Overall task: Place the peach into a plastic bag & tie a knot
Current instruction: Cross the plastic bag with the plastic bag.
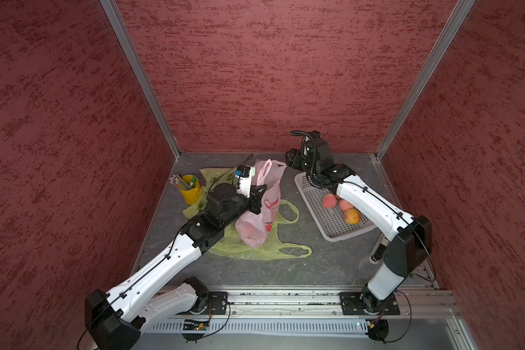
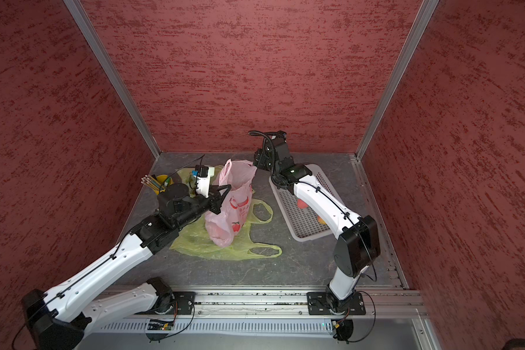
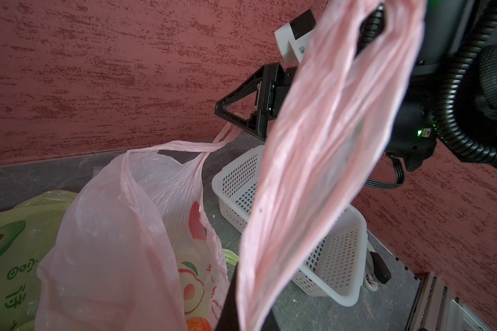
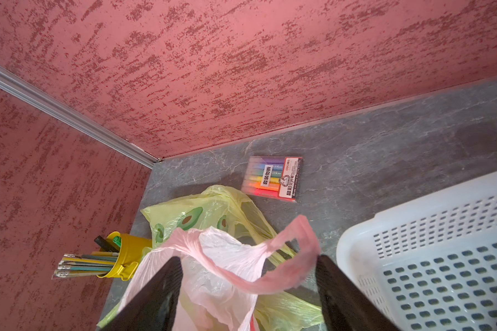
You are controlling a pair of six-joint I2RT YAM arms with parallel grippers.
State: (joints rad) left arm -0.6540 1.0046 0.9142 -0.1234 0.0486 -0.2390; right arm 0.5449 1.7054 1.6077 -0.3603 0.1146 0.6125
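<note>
a grey table (image 1: 315,263) carries green bags (image 1: 249,251) spread flat, and on them stands the pink bag (image 1: 270,194), drawn upward by its handles. a white basket (image 1: 314,194) sits just beside it on the right arm's side, a yellow cup (image 1: 191,194) of pencils is on the left arm's side, and a marker pack (image 4: 273,179) lies near the back wall. one peach (image 1: 250,231) shows through the film low in the pink bag, well below both grippers. three more peaches (image 1: 345,205) lie in the basket under the right arm. the left gripper (image 1: 261,189) is pinched together on one handle (image 3: 327,143) — the film drapes from it across the left wrist view. the right gripper (image 4: 248,258) hangs over the bag's mouth with its jaws apart. the other handle (image 4: 284,275) loops between its fingers, blurred and unclamped — in the left wrist view it runs stretched up to one finger.
</note>
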